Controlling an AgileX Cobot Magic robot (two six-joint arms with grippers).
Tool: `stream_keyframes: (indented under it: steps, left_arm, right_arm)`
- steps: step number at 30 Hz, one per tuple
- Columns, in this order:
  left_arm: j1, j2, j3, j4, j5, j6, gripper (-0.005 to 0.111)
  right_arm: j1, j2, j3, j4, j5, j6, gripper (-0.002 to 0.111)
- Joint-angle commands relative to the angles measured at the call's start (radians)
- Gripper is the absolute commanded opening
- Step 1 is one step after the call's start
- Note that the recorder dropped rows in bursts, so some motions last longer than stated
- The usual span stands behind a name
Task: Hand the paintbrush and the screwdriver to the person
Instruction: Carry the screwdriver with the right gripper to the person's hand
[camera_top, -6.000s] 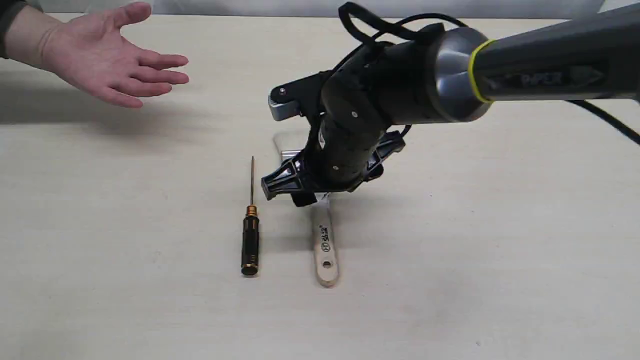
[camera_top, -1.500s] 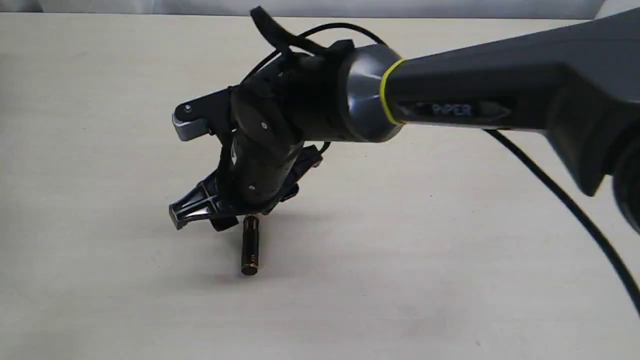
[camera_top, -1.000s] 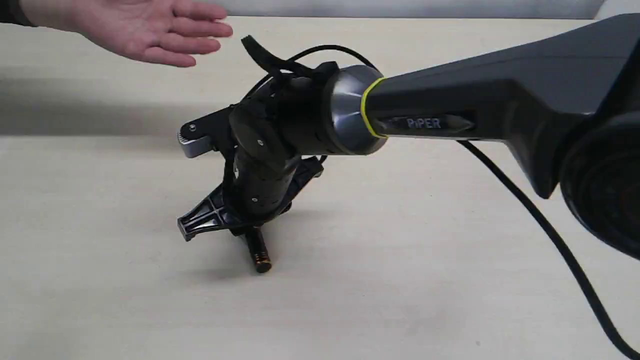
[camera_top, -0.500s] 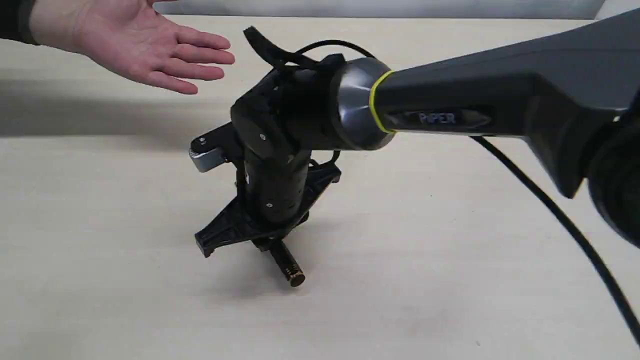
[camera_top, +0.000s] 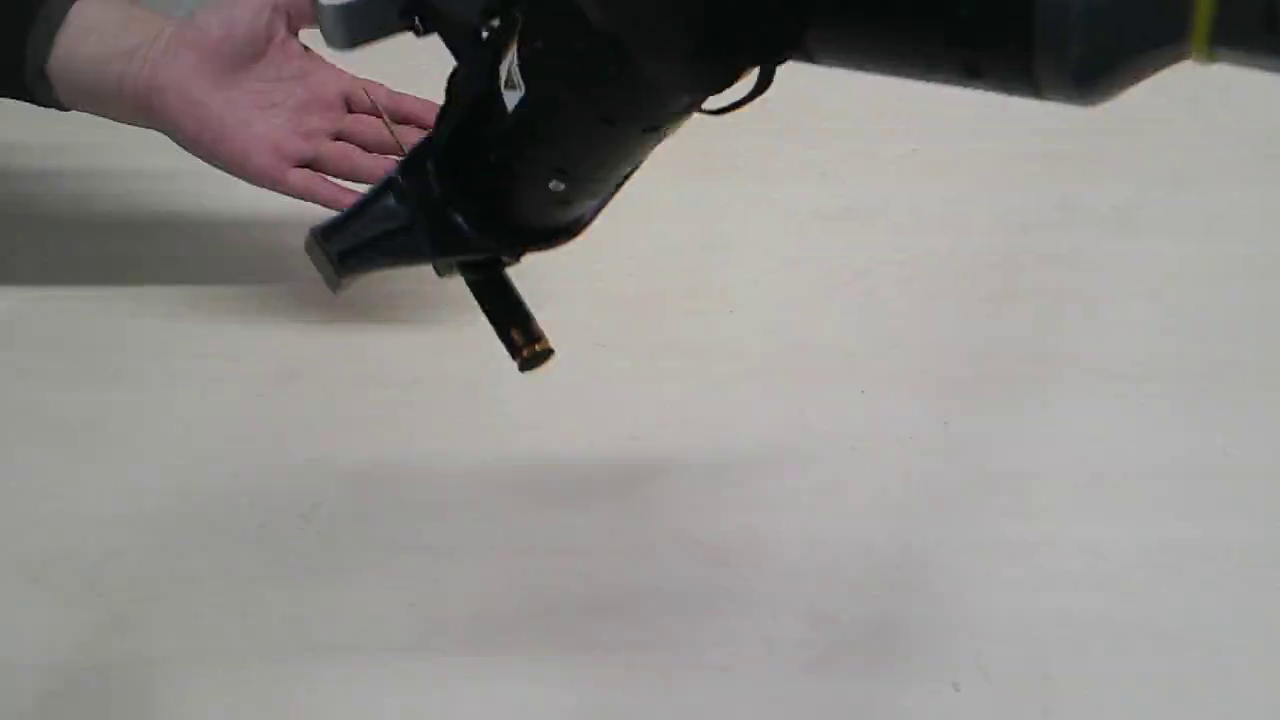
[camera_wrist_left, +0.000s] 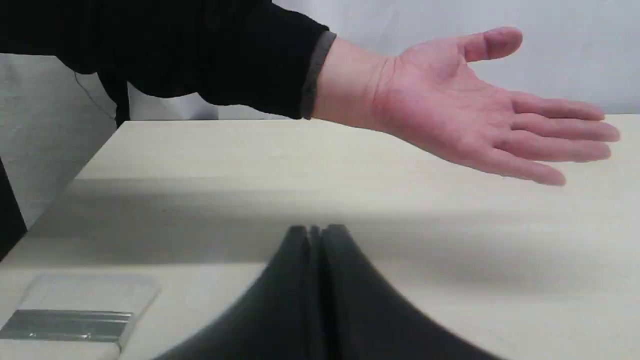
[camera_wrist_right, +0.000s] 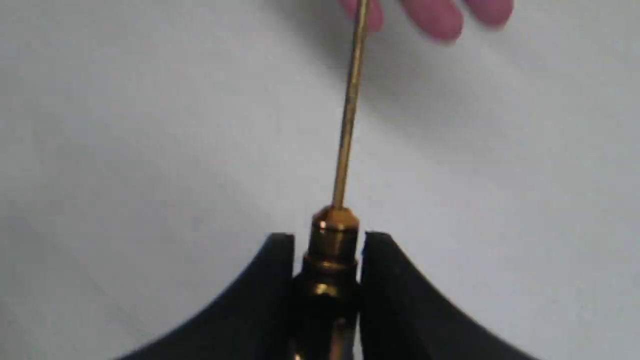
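My right gripper (camera_top: 462, 262) (camera_wrist_right: 327, 240) is shut on the screwdriver (camera_top: 505, 315) (camera_wrist_right: 334, 235), gripping it at the gold collar end of the black handle. The tool hangs tilted above the table, gold end ring lowest. Its thin shaft (camera_top: 384, 119) (camera_wrist_right: 350, 110) points up over the fingers of the person's open hand (camera_top: 250, 110) (camera_wrist_left: 465, 115) (camera_wrist_right: 432, 15). In the left wrist view my left gripper (camera_wrist_left: 315, 235) is shut with nothing in it, and the paintbrush (camera_wrist_left: 70, 315) lies on the table beside it, only bristles and ferrule showing. The exterior view shows neither brush nor left gripper.
The beige table (camera_top: 800, 450) carries the arm's broad shadow. My right arm (camera_top: 900, 40) crosses the top of the exterior view. The person's dark sleeve (camera_wrist_left: 175, 50) reaches in from the table's far left edge.
My right arm has risen and swung toward the hand, lifting the screwdriver off the table. The shaft tip now lies over the person's fingers. The brush left the table's middle earlier.
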Motion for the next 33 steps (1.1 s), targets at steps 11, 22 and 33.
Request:
stream_keyframes:
  steps: [11, 22, 33]
  left_arm:
    - [-0.008, -0.002, 0.002, -0.002, -0.008, -0.002, 0.000]
    - [-0.008, -0.002, 0.002, -0.004, -0.006, -0.002, 0.000]
    - [-0.008, -0.002, 0.002, -0.004, -0.006, -0.002, 0.000]
  right_arm:
    - [0.000, 0.108, -0.021, -0.007, -0.463, -0.107, 0.004]
    - [0.000, 0.322, -0.270, 0.000, -0.435, -0.114, 0.020]
    - [0.000, 0.313, -0.270, -0.005, -0.278, -0.114, 0.050]
